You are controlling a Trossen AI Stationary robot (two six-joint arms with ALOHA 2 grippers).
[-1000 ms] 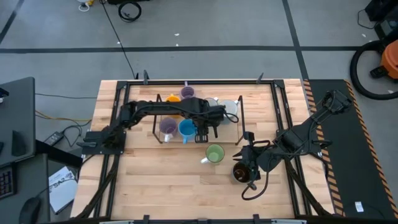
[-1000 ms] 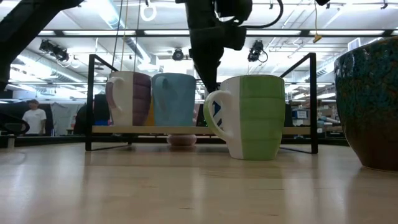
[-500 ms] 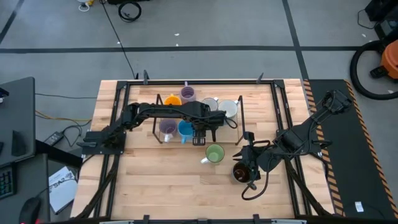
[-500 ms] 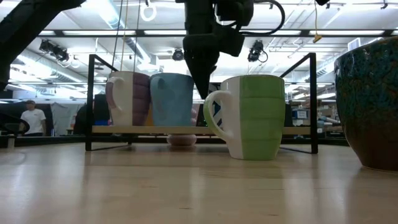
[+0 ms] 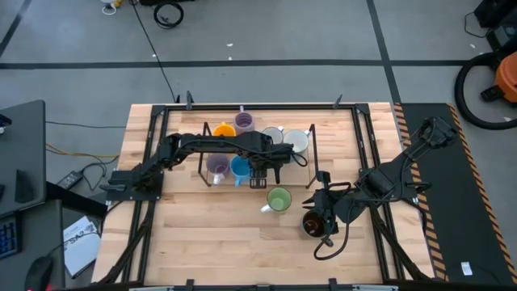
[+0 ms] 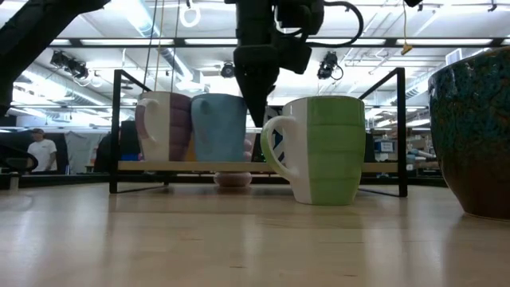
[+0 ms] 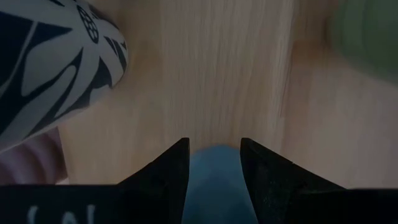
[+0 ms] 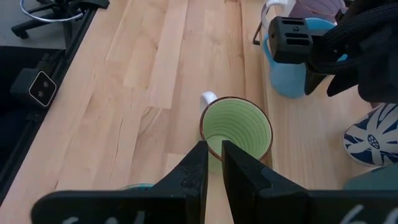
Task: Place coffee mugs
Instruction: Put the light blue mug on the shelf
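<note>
On the rack (image 5: 311, 153) most mugs sit placed, my left pincer (image 5: 258, 179) open beside the blue mug (image 5: 241, 168), while the green mug (image 5: 279, 200) and dark brown mug (image 5: 313, 223) wait on the tabletop (image 5: 210, 242) by my slightly open right pincer (image 5: 317, 202).

Left pincer (image 5: 258, 181) hangs partly open, right pincer (image 5: 313, 220) slightly open.

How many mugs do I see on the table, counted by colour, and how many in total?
orange mug: 1
purple mugs: 2
blue mug: 1
green mug: 1
dark mug: 1
patterned white mug: 1
pale white mug: 1
Total: 8
</note>
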